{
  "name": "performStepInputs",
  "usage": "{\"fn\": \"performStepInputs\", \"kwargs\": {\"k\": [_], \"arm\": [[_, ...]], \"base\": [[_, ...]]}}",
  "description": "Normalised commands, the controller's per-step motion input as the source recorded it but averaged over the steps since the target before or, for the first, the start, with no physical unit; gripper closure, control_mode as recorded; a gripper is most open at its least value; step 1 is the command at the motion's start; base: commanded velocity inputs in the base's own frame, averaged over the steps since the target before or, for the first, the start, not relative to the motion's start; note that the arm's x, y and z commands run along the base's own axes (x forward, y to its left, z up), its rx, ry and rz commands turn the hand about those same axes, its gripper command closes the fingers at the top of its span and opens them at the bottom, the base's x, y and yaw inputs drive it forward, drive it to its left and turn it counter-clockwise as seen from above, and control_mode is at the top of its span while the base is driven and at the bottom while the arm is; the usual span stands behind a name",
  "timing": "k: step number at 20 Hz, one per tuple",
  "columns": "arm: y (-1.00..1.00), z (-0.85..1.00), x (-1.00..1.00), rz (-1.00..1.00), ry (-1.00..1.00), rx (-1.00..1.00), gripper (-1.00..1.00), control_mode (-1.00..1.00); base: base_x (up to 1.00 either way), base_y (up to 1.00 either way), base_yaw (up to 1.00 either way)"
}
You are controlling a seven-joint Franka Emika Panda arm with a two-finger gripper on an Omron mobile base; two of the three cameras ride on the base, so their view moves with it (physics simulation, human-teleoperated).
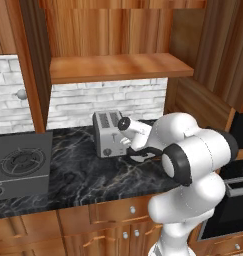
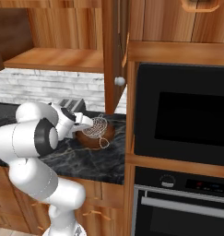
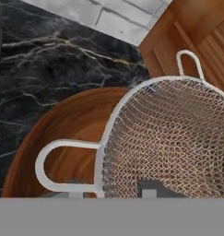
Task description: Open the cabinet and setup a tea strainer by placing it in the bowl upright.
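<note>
The cabinet stands open, its doors swung wide and its wooden shelf (image 1: pixel 118 67) (image 2: pixel 58 59) bare. The dark brown bowl (image 2: pixel 96 137) (image 3: pixel 62 133) sits on the black marble counter beside the toaster. My gripper (image 2: pixel 89 122) (image 3: pixel 112 191) is open around the tea strainer (image 2: pixel 100 125) (image 3: pixel 168 133) at its rim. The silver mesh basket sits tilted in the bowl's right side. One wire handle loop (image 2: pixel 104 143) hangs over the bowl's near rim. In the left base view my own arm hides the gripper and most of the bowl (image 1: pixel 143 157).
A silver toaster (image 1: pixel 109 132) stands left of the bowl. A stove top (image 1: pixel 20 162) lies at the counter's left end. The open right door's edge and knob (image 2: pixel 119 81) hang just behind the bowl. A black microwave (image 2: pixel 182 115) and oven (image 2: pixel 178 203) fill the right.
</note>
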Motion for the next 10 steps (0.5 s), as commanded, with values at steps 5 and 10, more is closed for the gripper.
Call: {"fn": "performStepInputs", "kwargs": {"k": [5, 10], "arm": [[0.0, 0.0, -0.01, 0.0, 0.0, 0.0, -1.0, -1.0], [0.0, 0.0, -0.01, 0.0, -0.02, 0.0, -1.0, -1.0]], "base": [[0.0, 0.0, 0.0], [0.0, 0.0, 0.0]]}}
